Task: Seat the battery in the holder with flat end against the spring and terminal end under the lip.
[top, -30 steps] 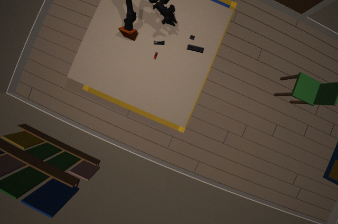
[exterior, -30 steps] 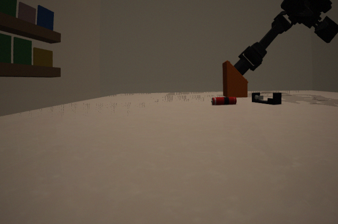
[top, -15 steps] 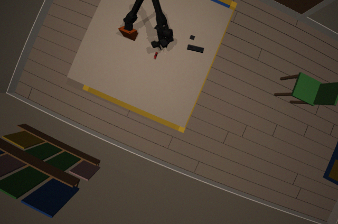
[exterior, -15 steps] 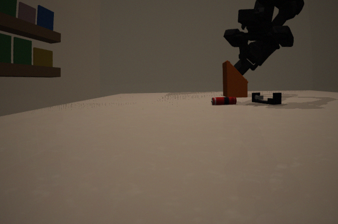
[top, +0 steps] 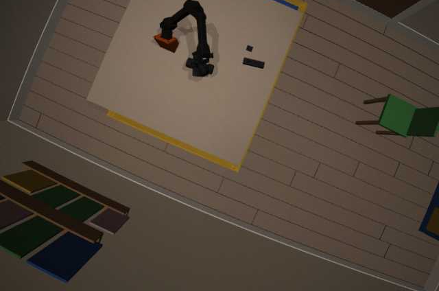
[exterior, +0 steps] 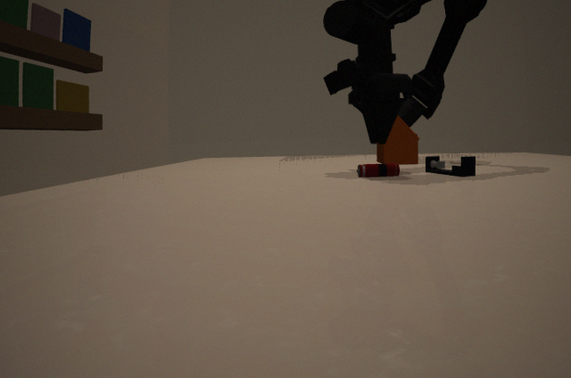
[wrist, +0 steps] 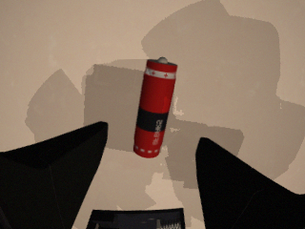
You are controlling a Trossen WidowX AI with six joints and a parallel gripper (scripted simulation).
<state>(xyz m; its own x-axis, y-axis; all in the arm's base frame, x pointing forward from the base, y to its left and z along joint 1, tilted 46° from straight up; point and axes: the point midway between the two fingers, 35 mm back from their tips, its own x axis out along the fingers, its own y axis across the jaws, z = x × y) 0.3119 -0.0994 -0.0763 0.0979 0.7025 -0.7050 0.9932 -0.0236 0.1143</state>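
A red battery (wrist: 154,107) (exterior: 377,169) with a black band lies on its side on the table. In the wrist view its terminal nub points away from me. The black holder (wrist: 136,224) (exterior: 453,167) lies empty beside it, a short way off, with its spring at the right end in the wrist view. My gripper (wrist: 152,139) (exterior: 378,138) (top: 200,68) is open about halfway and points straight down, a little above the battery. The fingers stand on either side of the battery without touching it. In the overhead view the arm hides both the battery and the holder.
The arm's orange base block (top: 166,42) (exterior: 399,143) stands just behind the battery. A small black block (top: 249,48) and a black bar (top: 253,62) lie farther right on the table. A green chair (top: 404,121) stands on the floor off the table.
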